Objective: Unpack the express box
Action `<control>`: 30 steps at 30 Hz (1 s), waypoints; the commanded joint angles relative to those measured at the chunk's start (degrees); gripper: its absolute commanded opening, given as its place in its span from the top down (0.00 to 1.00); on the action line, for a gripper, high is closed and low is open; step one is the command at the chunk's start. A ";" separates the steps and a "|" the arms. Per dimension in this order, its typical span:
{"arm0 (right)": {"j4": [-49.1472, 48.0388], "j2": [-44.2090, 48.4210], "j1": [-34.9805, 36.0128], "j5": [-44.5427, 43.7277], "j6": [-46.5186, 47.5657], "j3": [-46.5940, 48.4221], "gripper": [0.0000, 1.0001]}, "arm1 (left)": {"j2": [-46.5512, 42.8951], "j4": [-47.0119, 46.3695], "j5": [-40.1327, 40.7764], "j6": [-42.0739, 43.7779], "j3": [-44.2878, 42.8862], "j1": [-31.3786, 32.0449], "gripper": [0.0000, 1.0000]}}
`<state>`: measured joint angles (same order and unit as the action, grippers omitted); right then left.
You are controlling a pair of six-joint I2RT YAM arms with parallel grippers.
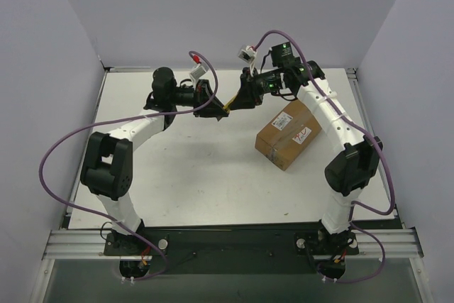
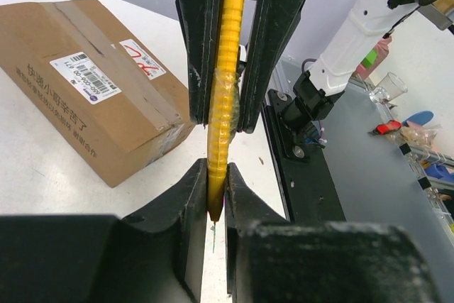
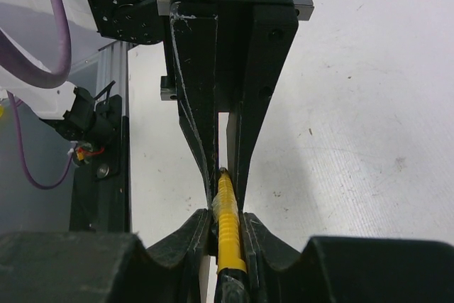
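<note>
knife [image 2: 225, 90] in left gripper [image 2: 216, 184], seemingly right gripper [image 3: 227, 219]

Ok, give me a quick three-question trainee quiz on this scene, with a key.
1. True or false: the express box is taped shut.
2. The left claw and right claw both grip: A) a yellow knife B) the box C) nothing.
3. Fill in: seen from above, the box lies on the robot's ____ side.
Key: 1 true; 2 A; 3 right.
</note>
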<state>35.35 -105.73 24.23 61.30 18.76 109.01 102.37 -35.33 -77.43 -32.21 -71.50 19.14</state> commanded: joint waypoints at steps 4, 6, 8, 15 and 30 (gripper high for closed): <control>-0.02 1.14 1.96 0.40 1.01 1.82 0.68 | 1.26 -2.99 0.00 -2.16 -3.38 0.64 1.00; -0.46 0.79 2.05 0.66 0.40 2.08 0.67 | 1.26 -3.16 0.08 -2.33 -3.20 0.64 1.00; -0.81 0.44 2.05 0.93 -0.04 2.35 0.66 | 1.34 -3.43 0.26 -2.68 -3.03 0.64 1.00; -1.34 -0.26 2.14 1.54 -0.75 2.52 0.91 | 1.78 -4.13 1.14 -3.39 -3.55 0.64 1.00; -10.17 11.06 -9.45 -46.31 -7.16 -6.58 1.00 | -0.86 35.24 30.84 28.52 -8.12 -1.47 0.66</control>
<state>32.29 -103.24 20.38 36.88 12.43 107.94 103.68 -11.25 -56.75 -12.19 -77.65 18.59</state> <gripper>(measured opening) 0.193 0.337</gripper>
